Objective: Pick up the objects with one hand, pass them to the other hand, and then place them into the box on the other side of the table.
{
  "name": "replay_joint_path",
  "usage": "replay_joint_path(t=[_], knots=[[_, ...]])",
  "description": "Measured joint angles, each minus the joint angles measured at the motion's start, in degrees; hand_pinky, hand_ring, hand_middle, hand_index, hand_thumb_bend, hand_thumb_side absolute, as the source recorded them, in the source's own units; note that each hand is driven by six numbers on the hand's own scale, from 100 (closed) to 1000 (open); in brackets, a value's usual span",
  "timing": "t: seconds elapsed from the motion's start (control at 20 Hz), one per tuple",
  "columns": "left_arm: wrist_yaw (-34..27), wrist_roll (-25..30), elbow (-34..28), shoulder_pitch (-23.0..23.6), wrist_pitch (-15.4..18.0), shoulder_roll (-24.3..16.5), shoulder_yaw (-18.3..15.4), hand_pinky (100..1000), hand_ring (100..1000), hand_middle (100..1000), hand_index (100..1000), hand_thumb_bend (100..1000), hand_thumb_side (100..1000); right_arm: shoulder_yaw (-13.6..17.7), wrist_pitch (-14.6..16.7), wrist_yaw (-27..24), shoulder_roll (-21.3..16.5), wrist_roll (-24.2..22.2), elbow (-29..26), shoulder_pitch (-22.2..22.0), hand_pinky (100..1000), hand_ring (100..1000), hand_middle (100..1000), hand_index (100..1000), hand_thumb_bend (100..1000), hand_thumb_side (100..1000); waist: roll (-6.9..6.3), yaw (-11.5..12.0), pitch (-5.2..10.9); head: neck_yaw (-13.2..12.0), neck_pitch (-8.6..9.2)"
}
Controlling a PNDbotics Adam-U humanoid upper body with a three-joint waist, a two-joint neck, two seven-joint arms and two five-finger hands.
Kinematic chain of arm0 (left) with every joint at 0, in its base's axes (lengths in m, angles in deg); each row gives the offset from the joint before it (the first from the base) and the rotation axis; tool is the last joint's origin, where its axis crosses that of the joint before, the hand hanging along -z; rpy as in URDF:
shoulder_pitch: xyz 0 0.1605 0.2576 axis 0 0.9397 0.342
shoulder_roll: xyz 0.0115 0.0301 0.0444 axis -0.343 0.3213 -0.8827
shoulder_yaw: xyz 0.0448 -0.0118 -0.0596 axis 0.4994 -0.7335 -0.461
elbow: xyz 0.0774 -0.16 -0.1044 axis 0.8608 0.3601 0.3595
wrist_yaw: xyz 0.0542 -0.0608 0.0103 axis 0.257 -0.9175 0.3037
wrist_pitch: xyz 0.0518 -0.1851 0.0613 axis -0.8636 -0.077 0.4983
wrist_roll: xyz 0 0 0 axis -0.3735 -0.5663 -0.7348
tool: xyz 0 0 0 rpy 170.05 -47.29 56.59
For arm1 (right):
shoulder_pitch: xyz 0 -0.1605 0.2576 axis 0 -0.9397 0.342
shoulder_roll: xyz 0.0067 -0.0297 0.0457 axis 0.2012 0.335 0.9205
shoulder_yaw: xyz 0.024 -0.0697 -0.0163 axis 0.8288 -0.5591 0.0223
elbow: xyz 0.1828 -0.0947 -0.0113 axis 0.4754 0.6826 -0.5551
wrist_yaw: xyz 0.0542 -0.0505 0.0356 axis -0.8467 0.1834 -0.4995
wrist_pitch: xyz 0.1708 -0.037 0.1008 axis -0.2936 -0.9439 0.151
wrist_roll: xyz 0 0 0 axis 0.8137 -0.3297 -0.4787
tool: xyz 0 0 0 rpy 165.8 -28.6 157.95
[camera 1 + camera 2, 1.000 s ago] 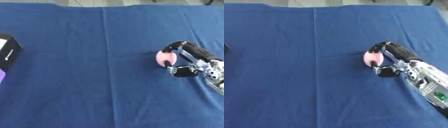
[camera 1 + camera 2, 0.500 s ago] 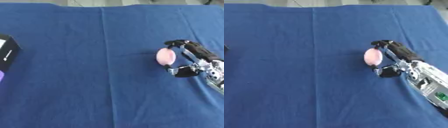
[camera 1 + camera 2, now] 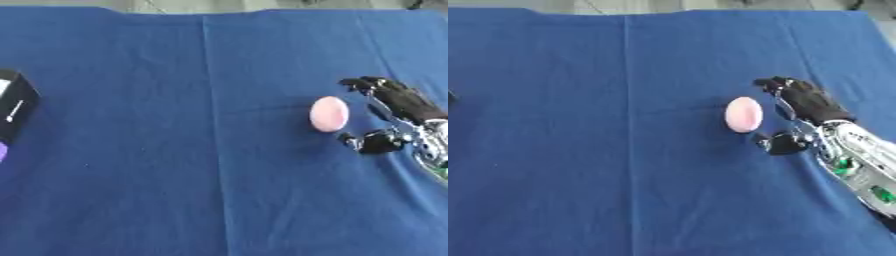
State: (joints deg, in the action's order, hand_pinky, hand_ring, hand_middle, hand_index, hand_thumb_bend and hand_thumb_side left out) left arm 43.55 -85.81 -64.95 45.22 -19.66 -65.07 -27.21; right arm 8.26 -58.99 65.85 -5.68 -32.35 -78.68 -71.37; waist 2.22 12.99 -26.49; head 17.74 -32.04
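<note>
Pink ball-shaped thing (image 3: 329, 114) is sitting on the blue counter (image 3: 175, 150) just beside my right hand (image 3: 802, 117), which is open with nothing in it. So basically nothing's done yet: no pickup, no handoff, and the box (image 3: 15, 107) is way over at the left edge.

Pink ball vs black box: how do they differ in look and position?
Colour: the ball is pale pink; the box is black with white marks.
Shape: the ball is smooth and round; the box is angular with flat faces.
Place: the ball lies right of centre, just off the open right hand; the box sits at the far left edge, partly cut off.
Both rest on the blue cloth.
</note>
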Motion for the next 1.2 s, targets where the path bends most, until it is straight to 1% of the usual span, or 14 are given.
replay_joint_path(t=[0.1,0.2,0.4,0.55,0.65,0.9,1.0,1.2], knots=[[0.0,0.0,0.0,0.0,0.0,0.0,0.0,835,671,771,852,146,895,0.0,-0.7,-1.1,0.1,1.0,0.0,0.0,911,882,731,880,177,100,-0.07,0.1,-0.13,0.0,0.04],[0.0,-0.1,0.0,0.0,-0.1,0.1,0.0,836,671,771,852,145,894,-0.1,-0.9,-3.1,0.2,2.3,0.0,0.0,912,883,731,879,152,100,-0.10,0.1,-0.14,0.0,0.24],[0.0,-0.1,0.0,0.1,-0.1,0.5,0.0,840,673,771,851,143,894,-0.4,0.2,-6.5,0.2,4.3,0.0,0.2,912,884,734,887,153,100,-0.34,0.0,-0.16,-0.2,0.42],[0.0,-0.1,0.0,0.1,-0.1,0.5,0.0,840,673,771,850,144,893,-0.6,1.3,-8.0,0.2,4.5,0.0,0.5,915,887,739,888,184,100,-0.34,-0.1,-0.17,-0.5,0.43],[0.0,-0.1,0.0,0.1,-0.1,0.5,0.0,841,673,770,848,144,893,-0.6,2.0,-8.1,0.2,4.2,0.0,0.5,916,889,742,894,186,100,-0.30,-0.2,-0.17,-0.5,0.48],[0.0,-0.1,0.0,0.1,-0.1,0.5,0.0,841,672,770,847,144,892,-0.7,2.5,-7.7,0.2,2.5,0.0,0.5,918,892,755,911,253,100,0.02,0.2,-0.47,-0.5,0.55],[0.0,-0.1,0.0,0.0,-0.1,0.5,0.0,842,672,769,847,144,892,-0.8,2.5,-7.3,0.2,1.8,0.0,0.5,918,891,754,912,261,100,0.10,0.3,-0.55,-0.5,0.78],[0.0,-0.1,0.0,0.0,-0.1,0.5,0.0,842,670,768,845,144,893,-0.8,2.4,-6.8,0.2,0.8,0.0,0.6,919,892,751,910,240,100,0.37,0.6,-0.80,-0.5,1.03]])
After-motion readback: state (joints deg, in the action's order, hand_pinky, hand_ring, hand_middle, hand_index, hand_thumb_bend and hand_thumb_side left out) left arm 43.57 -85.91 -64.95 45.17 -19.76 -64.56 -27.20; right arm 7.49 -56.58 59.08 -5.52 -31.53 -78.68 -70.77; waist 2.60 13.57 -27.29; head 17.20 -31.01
